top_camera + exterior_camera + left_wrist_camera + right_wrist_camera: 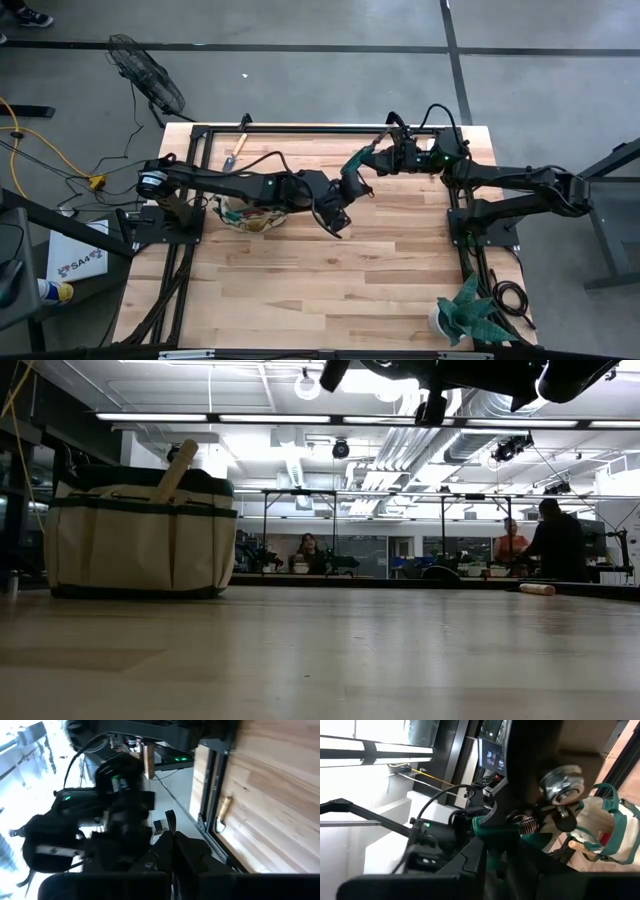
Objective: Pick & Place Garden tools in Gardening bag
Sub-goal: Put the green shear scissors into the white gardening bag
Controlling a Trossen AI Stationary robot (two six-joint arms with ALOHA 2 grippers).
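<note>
Green-handled pruning shears point(512, 832) are clamped in the right gripper point(372, 158), lifted above the table's far edge and not yet at the gardening bag point(245, 212) by the left edge. One wooden handle point(176, 468) already pokes out of it. A trowel point(237, 146) waits near the far-left corner. The left gripper point(350, 176) hangs mid-table, fingers together, empty.

Two black jointed arms point(250, 187) point(520, 185), black looping cables, small green indicator lights near wrists.
</note>
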